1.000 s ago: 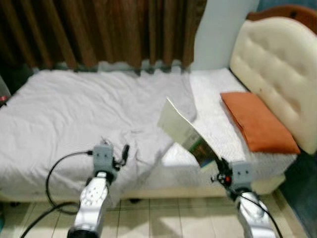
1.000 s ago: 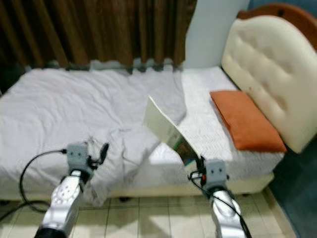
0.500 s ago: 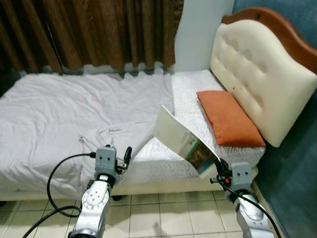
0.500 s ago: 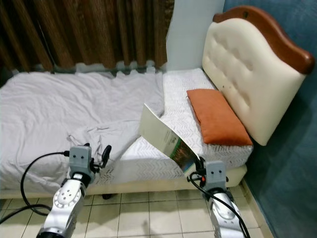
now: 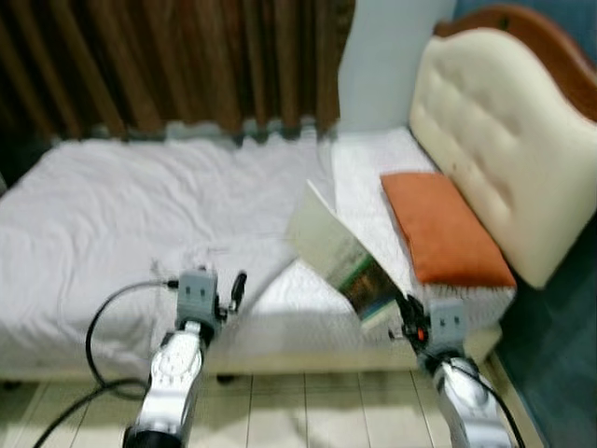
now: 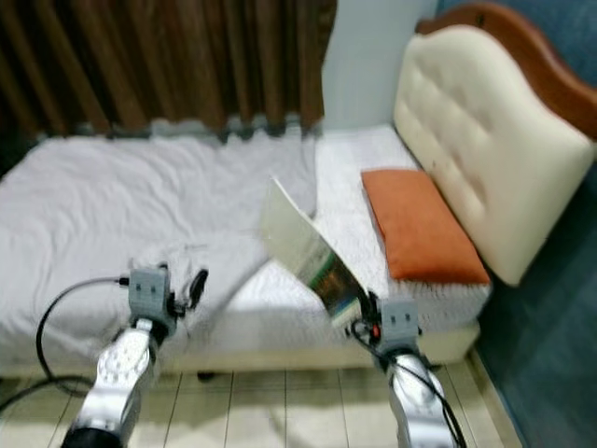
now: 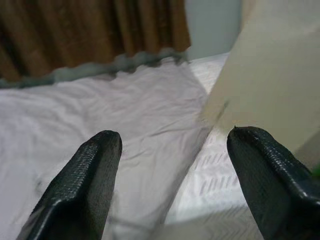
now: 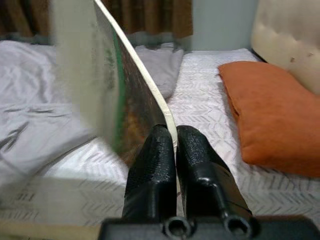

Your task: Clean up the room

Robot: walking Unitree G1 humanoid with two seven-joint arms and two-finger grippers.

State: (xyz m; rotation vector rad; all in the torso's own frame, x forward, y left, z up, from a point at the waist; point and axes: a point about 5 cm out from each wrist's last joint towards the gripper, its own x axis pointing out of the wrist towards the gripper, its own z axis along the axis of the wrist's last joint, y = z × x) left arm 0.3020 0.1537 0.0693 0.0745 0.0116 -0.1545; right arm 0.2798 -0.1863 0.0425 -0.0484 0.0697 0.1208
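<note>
My right claw (image 8: 175, 145) is clamped tight on the lower edge of a thin booklet (image 5: 340, 261) — the two black fingers (image 8: 150, 170) press together with the cover between them. The booklet stands tilted up and away from the claw, held in the air above the near edge of the bed (image 5: 308, 322), its pale back cover facing left. My left claw (image 7: 172, 165) is spread wide and holds nothing — it hovers over the rumpled grey sheet (image 5: 140, 215) near the bed's front edge. An orange pillow (image 5: 443, 229) lies on the mattress against the cream tufted headboard (image 5: 504, 140). Brown curtains (image 5: 168, 61) hang behind the bed. The head views are a little blurred.
</note>
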